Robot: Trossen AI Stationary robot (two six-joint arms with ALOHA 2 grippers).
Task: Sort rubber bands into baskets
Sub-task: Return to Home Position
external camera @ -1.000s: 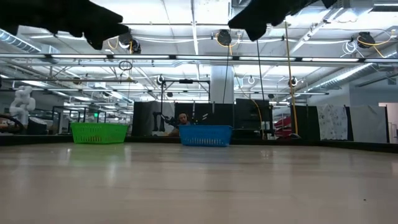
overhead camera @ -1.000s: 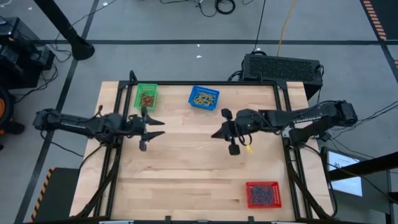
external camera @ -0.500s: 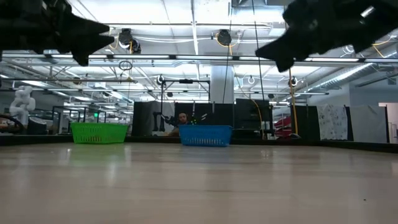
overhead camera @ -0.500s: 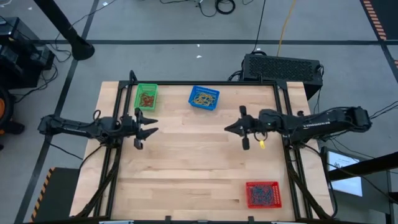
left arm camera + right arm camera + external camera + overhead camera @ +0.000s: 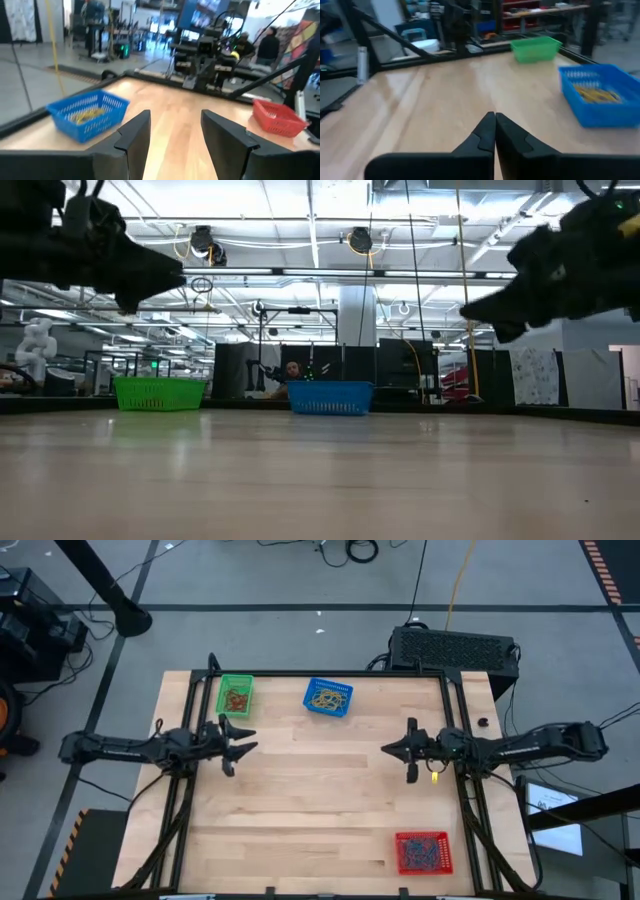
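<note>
High view: left gripper (image 5: 247, 740), right gripper (image 5: 386, 750), tips inward

Overhead and table-level views share the blue basket (image 5: 331, 397).

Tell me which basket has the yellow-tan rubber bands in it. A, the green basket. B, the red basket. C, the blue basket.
C: in the high view the yellow-tan rubber bands lie inside the blue basket, and the right wrist view shows the same.
</note>
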